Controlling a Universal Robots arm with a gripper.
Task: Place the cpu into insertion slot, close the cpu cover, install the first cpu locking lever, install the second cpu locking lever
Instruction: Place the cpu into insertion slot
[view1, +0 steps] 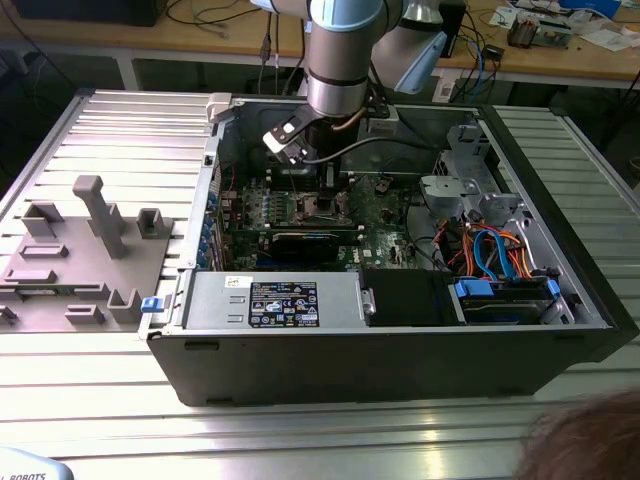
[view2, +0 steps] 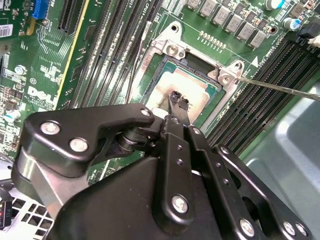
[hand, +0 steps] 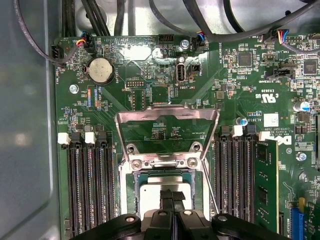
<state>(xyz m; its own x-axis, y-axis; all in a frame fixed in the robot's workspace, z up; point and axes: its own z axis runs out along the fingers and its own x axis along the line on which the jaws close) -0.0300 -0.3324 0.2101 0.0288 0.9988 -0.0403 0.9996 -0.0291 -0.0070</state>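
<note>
Open black desktop computer case (view1: 400, 350) lying on a ribbed metal surface (view1: 300, 435), with a grey moulded parts fixture (view1: 90, 250) at the exterior view's left and a person's hair (view1: 590, 440) at the lower right corner of that frame. The silver-and-blue robot arm (view1: 340, 60) enters from the upper centre of the frame and reaches down into the case over the green circuit board (view1: 385, 205).

In both wrist views, the small square cpu with a silver-grey metal top (hand: 152, 192) (view2: 195, 90) lies inside the silvery rim of the square insertion slot (hand: 126, 182) (view2: 167, 49); whether it is fully seated cannot be told. The black gripper (hand: 172, 197) (view2: 178, 100) has its two narrow fingers drawn together, tips down at the cpu's top face, with nothing between them.

The thin silvery frame-shaped cpu cover (hand: 167, 112) is swung open, folded back from the slot on its hinge. A thin metal locking lever (view2: 275, 86) stands free, angled over the rows of narrow black memory slots (hand: 87, 190) that flank the slot on both sides.
</note>
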